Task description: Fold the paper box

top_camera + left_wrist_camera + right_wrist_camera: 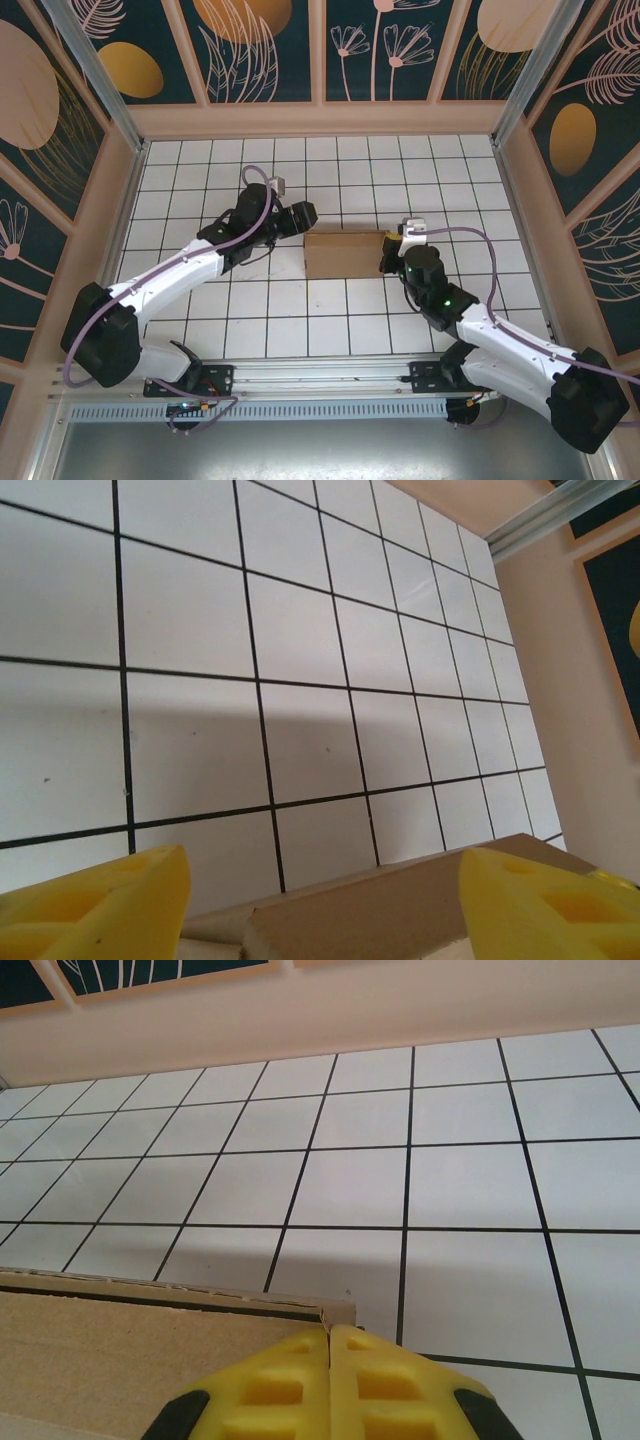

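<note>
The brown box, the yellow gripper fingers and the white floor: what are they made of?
The paper box looks like plain matte brown cardboard; its cut edge shows rough fibres. The left gripper's fingers look like yellow plastic, smooth, with moulded recesses. The floor seems white tile or a board printed with dark grid lines; I cannot tell which.
</note>
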Available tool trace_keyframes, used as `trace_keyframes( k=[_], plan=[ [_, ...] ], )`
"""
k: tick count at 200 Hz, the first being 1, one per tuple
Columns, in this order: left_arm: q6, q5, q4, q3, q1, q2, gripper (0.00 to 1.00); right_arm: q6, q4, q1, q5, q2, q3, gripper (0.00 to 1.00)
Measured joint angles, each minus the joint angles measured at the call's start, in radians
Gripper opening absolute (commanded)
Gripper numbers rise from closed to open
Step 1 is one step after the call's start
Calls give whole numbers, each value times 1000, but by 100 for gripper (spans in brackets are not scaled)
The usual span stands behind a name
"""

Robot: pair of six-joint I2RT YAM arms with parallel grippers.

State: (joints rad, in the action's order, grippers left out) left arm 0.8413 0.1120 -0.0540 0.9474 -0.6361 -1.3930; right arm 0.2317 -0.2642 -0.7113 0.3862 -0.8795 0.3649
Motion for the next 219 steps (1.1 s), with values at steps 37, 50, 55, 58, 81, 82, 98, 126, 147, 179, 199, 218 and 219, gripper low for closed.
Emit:
trace_keyframes(
  k=[37, 50, 55, 58, 81, 82, 98, 126, 147, 179, 199, 218, 219],
  plan=[
    [56, 48, 46, -80, 0, -1, 57, -10, -2, -4, 20, 0, -2, 0],
    [82, 68, 81, -117, -1, 6, 56, -10, -2, -5, 25, 0, -3, 0],
    [93, 73, 95, -129, -2, 11, 57, -10, -2, -6, 26, 0, -5, 0],
    [98, 75, 103, -137, -3, 15, 56, -10, -3, -6, 26, 0, -6, 0],
    [132, 89, 148, -185, -11, 44, 56, -10, -15, -11, 38, 0, -15, 0],
    [133, 90, 150, -188, -11, 45, 56, -10, -15, -11, 39, 0, -15, 0],
    [147, 90, 179, -215, -18, 55, 55, -14, -21, -13, 44, 5, -23, 0],
    [171, 94, 236, -261, -27, 66, 49, -18, -20, -18, 42, 39, -44, 0],
    [181, 99, 276, -282, -30, 66, 44, -18, -17, -20, 36, 58, -56, 0],
    [185, 100, 299, -285, -32, 59, 36, -18, -19, -20, 20, 69, -68, 5],
    [185, 92, 311, -282, -32, 47, 36, -16, -20, -20, 7, 73, -73, 16],
    [185, 82, 312, -279, -32, 40, 34, -10, -12, -20, -4, 89, -75, 29],
    [185, 82, 312, -278, -32, 40, 34, -5, -11, -20, -4, 92, -75, 30]
  ],
)
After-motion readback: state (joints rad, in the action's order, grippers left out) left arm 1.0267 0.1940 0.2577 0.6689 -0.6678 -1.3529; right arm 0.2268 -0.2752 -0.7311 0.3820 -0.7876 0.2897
